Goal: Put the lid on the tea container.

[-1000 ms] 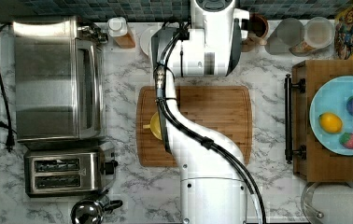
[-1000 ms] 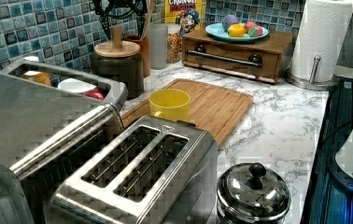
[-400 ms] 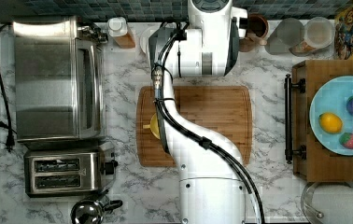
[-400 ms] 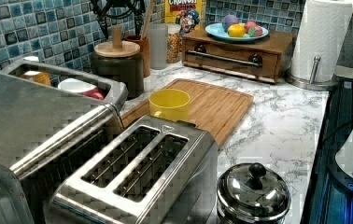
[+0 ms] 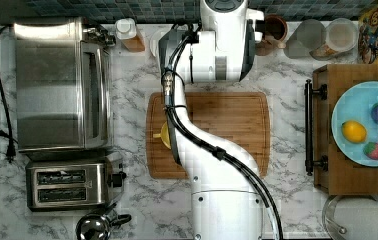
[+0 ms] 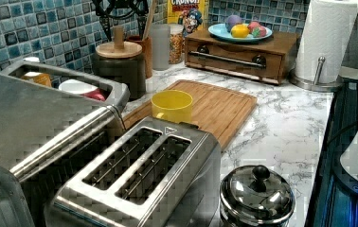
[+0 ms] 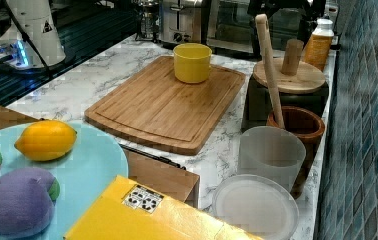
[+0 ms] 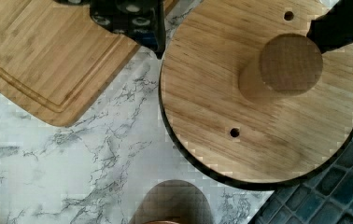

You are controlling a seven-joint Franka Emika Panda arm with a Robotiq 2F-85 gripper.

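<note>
The wooden lid (image 8: 258, 98) sits on the tea container (image 6: 122, 75), at the far side of the counter just beyond the cutting board (image 6: 215, 106). The gripper (image 8: 240, 23) is above the lid, its fingers (image 8: 132, 18) spread apart on either side of the knob (image 8: 286, 65) and holding nothing.

Arm (image 5: 222, 150): glossy white rounded link shells, dark grey bands at joints. Black cable bundle (image 5: 197, 135) along arm's outside in top view, clipped at metal connector near upper link. Small round screw recesses in base shell. Gripper (image 8: 240, 28): black body, recessed silver screw heads, bluish edge on one finger (image 8: 158, 39) in wrist view.
</note>
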